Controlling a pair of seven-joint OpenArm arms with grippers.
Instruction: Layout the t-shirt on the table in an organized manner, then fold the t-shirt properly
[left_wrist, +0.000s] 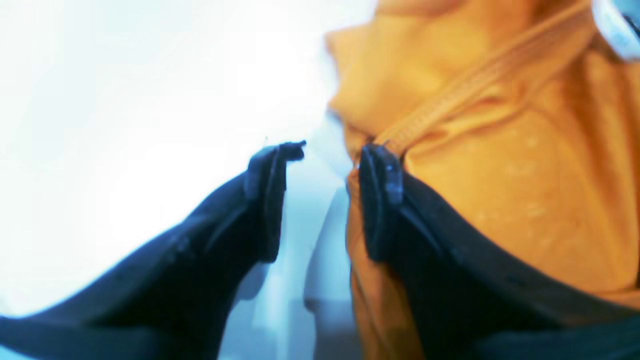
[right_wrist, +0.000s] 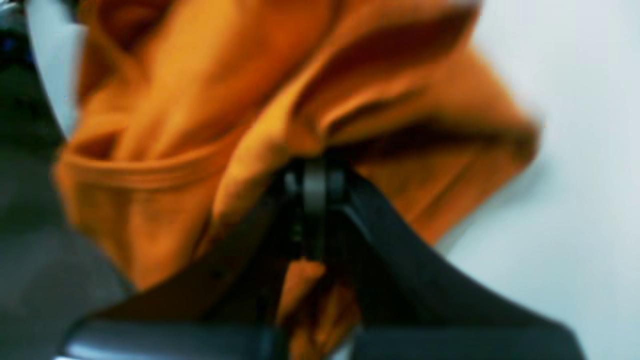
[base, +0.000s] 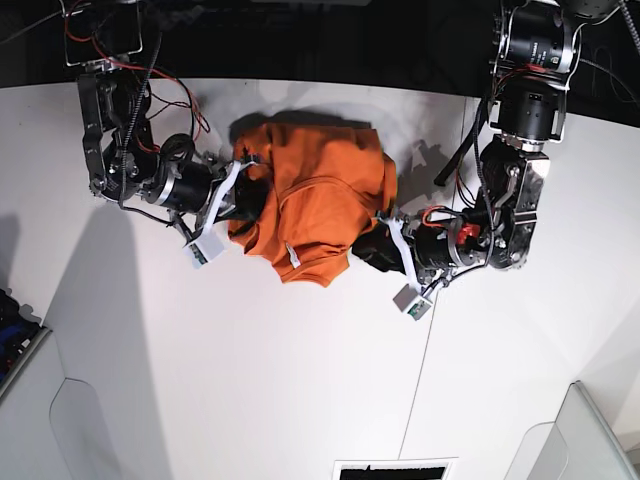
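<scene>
we see the right gripper (right_wrist: 314, 187) clamped on the t-shirt (base: 318, 200), bunched upper centre of the table (base: 250, 380). the left gripper (left_wrist: 325, 165) is parted, one finger touching cloth.

Dark backdrop (base: 330, 40) beyond white surface.

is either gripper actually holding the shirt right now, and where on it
The right gripper is shut on a bunched fold of the t-shirt at its edge. The left gripper is open beside the ribbed collar seam, holding nothing.
</scene>
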